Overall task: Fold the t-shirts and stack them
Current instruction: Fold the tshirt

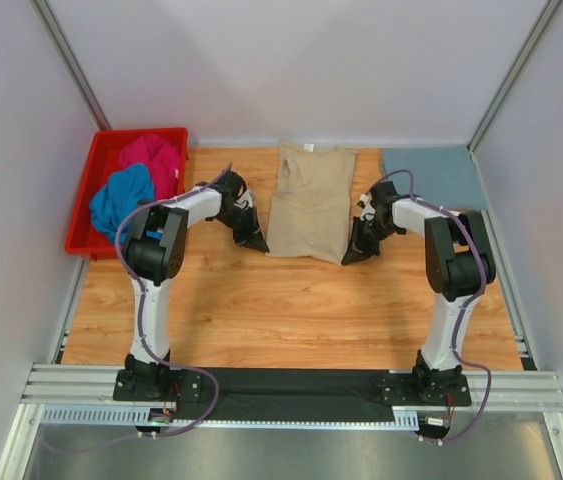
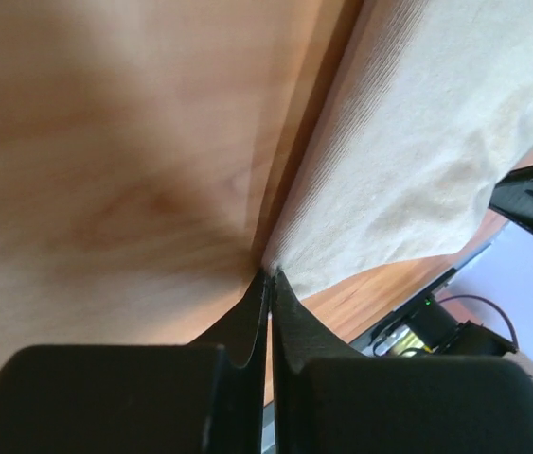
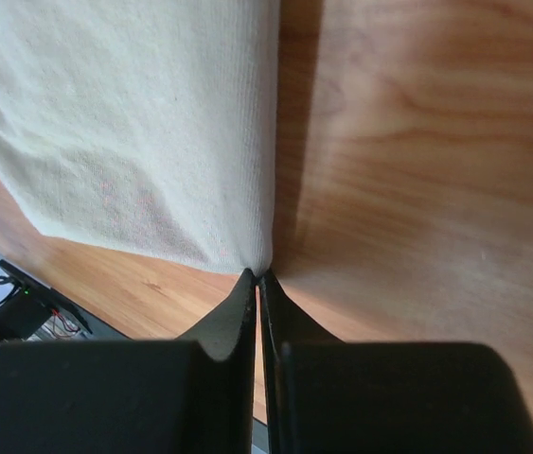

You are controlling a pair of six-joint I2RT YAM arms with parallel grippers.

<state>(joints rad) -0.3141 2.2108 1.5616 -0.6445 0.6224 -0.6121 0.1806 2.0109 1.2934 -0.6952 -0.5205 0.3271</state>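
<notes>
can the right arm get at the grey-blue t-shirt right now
Likely not yet: the right end effector is shut on the beige t-shirt corner. Once it lets go, the grey-blue t-shirt lies close beyond it with nothing between.

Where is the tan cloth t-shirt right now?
In the top view, the tan cloth t-shirt lies flat mid-table toward the back, between the left gripper and right gripper, both pinching its near corners.

Beige t-shirt (image 1: pixel 309 205), seemingly grey-blue t-shirt (image 1: pixel 431 175)
</notes>
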